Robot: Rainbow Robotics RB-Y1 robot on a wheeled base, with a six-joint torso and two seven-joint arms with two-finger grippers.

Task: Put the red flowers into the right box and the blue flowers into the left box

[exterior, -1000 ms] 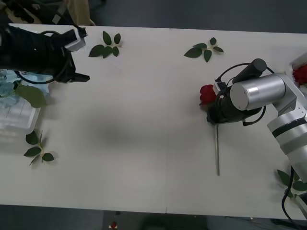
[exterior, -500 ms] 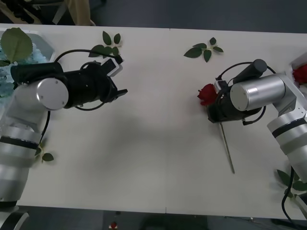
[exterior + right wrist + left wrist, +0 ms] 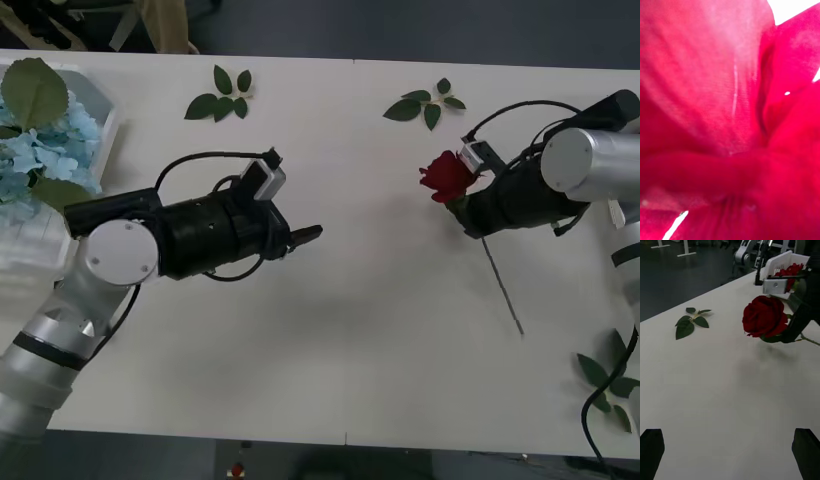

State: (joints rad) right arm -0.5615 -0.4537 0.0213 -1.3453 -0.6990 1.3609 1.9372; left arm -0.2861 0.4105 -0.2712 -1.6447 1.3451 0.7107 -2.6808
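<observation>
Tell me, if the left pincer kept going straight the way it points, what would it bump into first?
Probably the red rose held up by the right pincer. The left pincer, open, points across bare table toward it; height match is uncertain.

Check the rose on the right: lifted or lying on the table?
Lifted. The right gripper holds the rose just below the bloom; the left wrist view shows the bloom above its shadow on the table.

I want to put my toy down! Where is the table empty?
The widest bare patch lies between the left hand and the rose held up by the right hand, running to the table's near edge. It is crowded by the blue flowers in the left box.
</observation>
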